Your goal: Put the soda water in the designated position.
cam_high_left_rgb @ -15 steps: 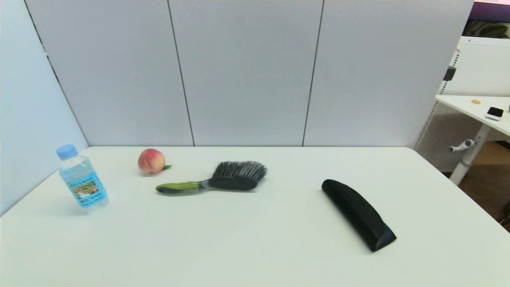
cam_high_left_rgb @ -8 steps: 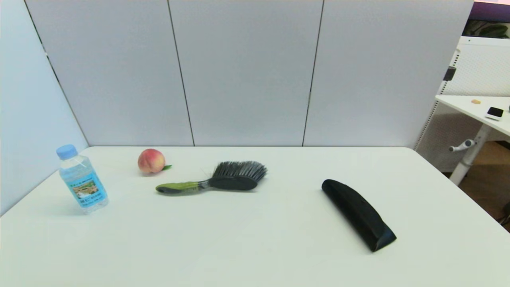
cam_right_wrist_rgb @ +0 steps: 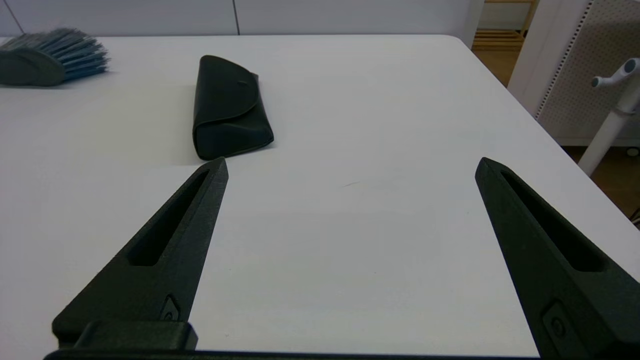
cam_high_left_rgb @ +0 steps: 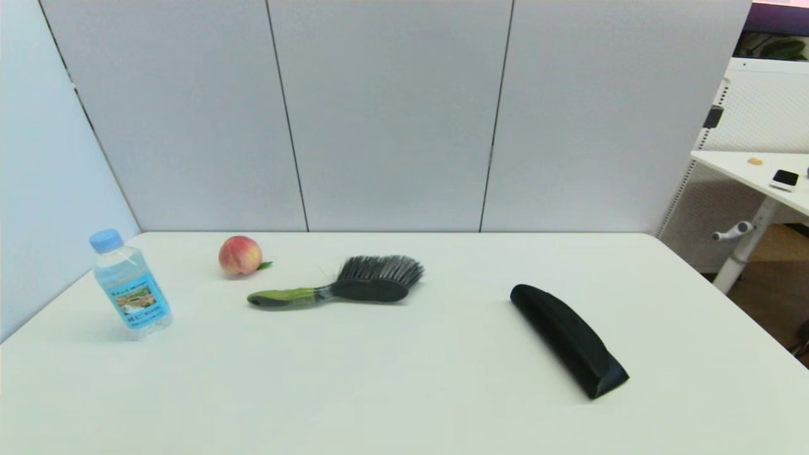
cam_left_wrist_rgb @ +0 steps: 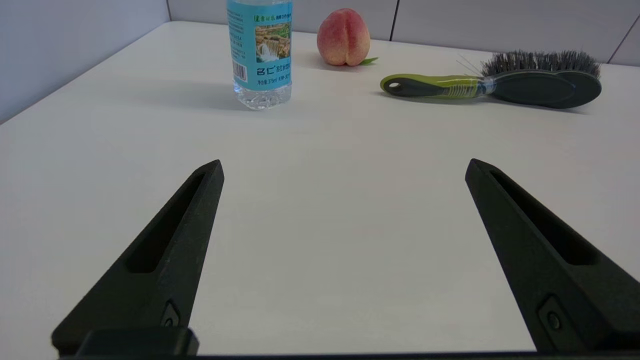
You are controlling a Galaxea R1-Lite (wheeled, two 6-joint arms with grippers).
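Clear plastic soda water (cam_high_left_rgb: 131, 285) upright at far left of table (cam_high_left_rgb: 404, 392), peach (cam_high_left_rgb: 240, 254) and brush (cam_high_left_rgb: 341, 289) to its right. Left gripper (cam_left_wrist_rgb: 344, 167) spread wide, well short of bottle — right gripper (cam_right_wrist_rgb: 351, 166) spread too, near black case (cam_right_wrist_rgb: 227, 107). Risk: tall light bottle tips if finger clips it.

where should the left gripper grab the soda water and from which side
Grip the soda water around its labelled middle, coming in level from the robot's side of the table. It stands upright with bare table in front, while the peach sits behind it towards the brush. The round body should fit between the left gripper's open fingers; the cap looks too narrow and high for a steady hold.
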